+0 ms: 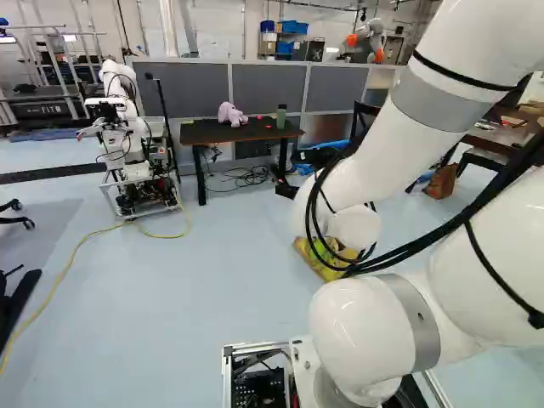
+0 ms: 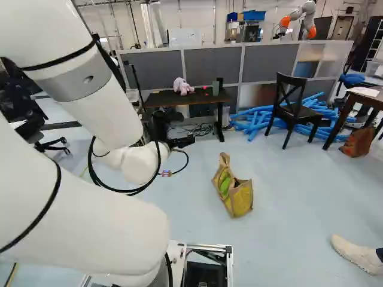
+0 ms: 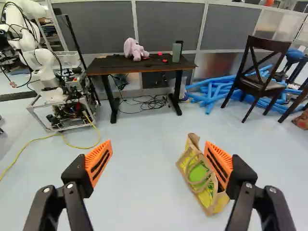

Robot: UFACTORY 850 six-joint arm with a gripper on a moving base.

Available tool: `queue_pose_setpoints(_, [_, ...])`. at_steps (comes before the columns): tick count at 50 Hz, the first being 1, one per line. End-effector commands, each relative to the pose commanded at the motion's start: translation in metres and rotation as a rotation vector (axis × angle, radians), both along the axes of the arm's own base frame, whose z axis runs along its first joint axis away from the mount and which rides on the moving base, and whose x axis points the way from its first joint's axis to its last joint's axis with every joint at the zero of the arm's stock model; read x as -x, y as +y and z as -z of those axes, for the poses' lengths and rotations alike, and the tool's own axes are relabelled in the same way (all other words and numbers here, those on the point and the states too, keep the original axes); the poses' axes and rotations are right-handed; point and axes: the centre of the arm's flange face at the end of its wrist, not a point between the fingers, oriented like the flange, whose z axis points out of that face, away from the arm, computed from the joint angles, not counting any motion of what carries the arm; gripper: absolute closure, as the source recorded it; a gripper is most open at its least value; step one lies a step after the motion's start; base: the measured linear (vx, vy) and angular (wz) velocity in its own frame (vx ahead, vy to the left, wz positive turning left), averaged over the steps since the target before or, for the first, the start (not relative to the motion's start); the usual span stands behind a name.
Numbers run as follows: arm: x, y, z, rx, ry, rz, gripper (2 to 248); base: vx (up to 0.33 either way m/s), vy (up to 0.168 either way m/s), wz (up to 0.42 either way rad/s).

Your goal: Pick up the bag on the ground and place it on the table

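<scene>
Gripper point(image 2: 179, 142) spread wide, nothing between the pads; orange pads point(image 3: 98, 163) are ribbed wedges on black fingers. It's on the near side of the dark table point(image 3: 108, 64).

Bag point(image 2: 241, 200) is on the floor, near side of the table and to its right as seen in the right base view. Tan, boxy, soft-sided, yellow panels with a bright green patch, looped handle, top open, one end peaking higher. Something dark inside, can't tell what. Sides look like coarse cloth or paper, creased.

Occlusion: one finger covers part of the bag in the wrist view; arm and black cables hide much of it in the left base view.

Table has a flat dark top, black legs. On it: pink plush toy point(image 3: 135, 49), fuzzy; green cup-like container point(image 3: 176, 52). Under it: tangled black cables point(image 3: 150, 102).

Right of table: dark wooden chair point(image 3: 257, 85), crossed back; blue tubes point(image 3: 209, 94), smooth, heaped. Farther right: brown sack point(image 2: 357, 142), crumpled, cut off in wrist view.

Left of table: another white arm point(image 3: 43, 67) on a metal frame cart, yellow cable point(image 3: 36, 140) on the floor beside it. Behind table: grey panels point(image 3: 168, 29) in pale frames.
</scene>
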Motion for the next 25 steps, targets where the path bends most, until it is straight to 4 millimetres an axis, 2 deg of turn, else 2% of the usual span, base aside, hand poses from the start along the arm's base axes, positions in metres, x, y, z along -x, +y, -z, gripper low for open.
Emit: queue_pose_setpoints(25, [0.0, 0.0, 0.0, 0.0, 0.0, 0.0, 3, 0.051, -0.013, -0.001])
